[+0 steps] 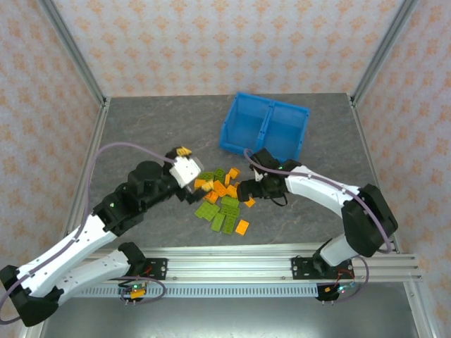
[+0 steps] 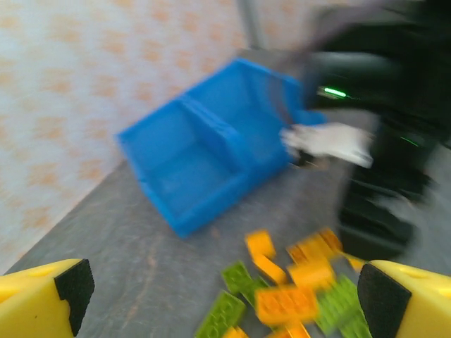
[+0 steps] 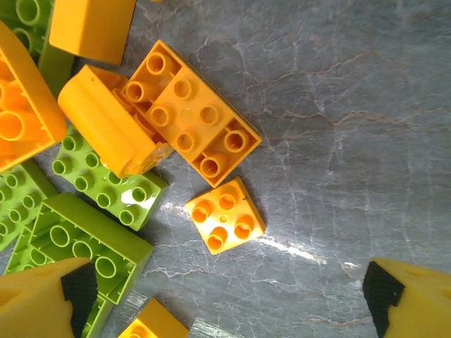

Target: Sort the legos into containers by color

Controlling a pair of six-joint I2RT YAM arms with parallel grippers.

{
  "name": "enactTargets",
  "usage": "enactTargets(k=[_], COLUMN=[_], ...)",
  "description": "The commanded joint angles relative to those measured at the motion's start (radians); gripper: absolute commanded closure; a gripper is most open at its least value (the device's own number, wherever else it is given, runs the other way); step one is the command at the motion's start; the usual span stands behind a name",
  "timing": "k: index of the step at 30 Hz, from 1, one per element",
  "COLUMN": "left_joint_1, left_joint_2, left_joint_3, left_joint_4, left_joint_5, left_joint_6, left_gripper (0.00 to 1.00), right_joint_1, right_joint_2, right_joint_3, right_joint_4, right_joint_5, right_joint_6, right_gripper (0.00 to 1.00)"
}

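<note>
Orange and lime green legos (image 1: 222, 196) lie jumbled in a loose pile near the middle of the table (image 1: 155, 127), slightly toward its near edge. The translucent blue two-compartment bin (image 1: 248, 127) stands upright just beyond them, nearer the far edge and skewed to it

We look down on a table (image 1: 141, 127) with a bin (image 1: 232, 137) at the back and a heap of legos (image 1: 222, 196) before it.

We find the bin right of centre, turned askew, its two compartments side by side. The legos lie on the table nearer the arm bases, apart from the bin and slightly to its left; one brick (image 1: 242, 227) lies at the heap's near right corner. The left gripper (image 1: 183, 151) hangs at the heap's far left, the right gripper (image 1: 244, 191) over its right edge.
</note>
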Motion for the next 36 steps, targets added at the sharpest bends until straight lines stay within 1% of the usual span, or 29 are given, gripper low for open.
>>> enactTargets(k=[1, 3, 4, 6, 7, 9, 12, 14, 17, 19, 21, 23, 25, 27, 29, 31, 32, 36], left_joint_1=[-0.041, -0.046, -0.046, -0.046, -0.045, -0.045, -0.046, -0.045, -0.045, -0.045, -0.045, -0.045, -0.046, -0.044, -0.045, -0.045, -0.045, -0.045], left_joint_2=[-0.015, -0.021, -0.022, -0.025, -0.022, -0.020, -0.020, -0.030, -0.057, -0.070, -0.081, -0.096, -0.114, -0.128, -0.136, -0.143, -0.144, -0.148], left_joint_3=[0.006, -0.019, -0.039, -0.084, -0.107, -0.133, -0.154, -0.182, -0.208, -0.213, -0.218, -0.226, -0.238, -0.244, -0.249, -0.250, -0.250, -0.252], left_joint_4=[-0.372, -0.416, -0.419, -0.379, -0.348, -0.314, -0.313, -0.302, -0.265, -0.257, -0.252, -0.242, -0.231, -0.224, -0.219, -0.215, -0.213, -0.198], left_joint_5=[0.114, 0.127, 0.126, 0.116, 0.115, 0.123, 0.117, 0.113, 0.145, 0.145, 0.138, 0.145, 0.149, 0.146, 0.139, 0.136, 0.137, 0.140], left_joint_6=[0.232, 0.302, 0.332, 0.368, 0.371, 0.381, 0.383, 0.393, 0.389, 0.390, 0.393, 0.390, 0.388, 0.388, 0.389, 0.388, 0.386, 0.379], left_gripper=[0.01, 0.01, 0.00, 0.01, 0.01, 0.01, 0.01, 0.01, 0.01, 0.01, 0.01, 0.01, 0.01, 0.01, 0.01, 0.01, 0.01, 0.01], right_joint_1=[0.037, 0.055, 0.057, 0.057, 0.057, 0.057, 0.057, 0.057, 0.057, 0.057, 0.057, 0.056, 0.057, 0.057, 0.057, 0.057, 0.057, 0.054], right_joint_2=[0.051, 0.090, 0.108, 0.142, 0.160, 0.195, 0.234, 0.245, 0.282, 0.317, 0.339, 0.349, 0.356, 0.359, 0.349, 0.319, 0.299, 0.157], right_joint_3=[0.078, 0.102, 0.110, 0.128, 0.136, 0.162, 0.179, 0.178, 0.208, 0.241, 0.258, 0.262, 0.264, 0.262, 0.254, 0.232, 0.222, 0.172], right_joint_4=[-0.018, -0.016, -0.009, -0.005, -0.007, -0.034, -0.056, -0.037, -0.028, -0.038, -0.030, -0.014, -0.008, -0.008, 0.000, 0.025, 0.034, 0.096], right_joint_5=[0.019, 0.053, 0.094, 0.165, 0.192, 0.199, 0.178, 0.162, 0.139, 0.132, 0.134, 0.121, 0.109, 0.106, 0.114, 0.131, 0.143, 0.181], right_joint_6=[-0.075, -0.109, -0.121, -0.164, -0.192, -0.245, -0.307, -0.329, -0.345, -0.352, -0.357, -0.365, -0.371, -0.373, -0.367, -0.356, -0.350, -0.311], right_gripper=[0.07, 0.13, 0.17, 0.30, 0.33, 0.34, 0.34, 0.36, 0.38, 0.43, 0.45, 0.52, 0.55, 0.59, 0.66, 0.68, 0.71, 0.73])
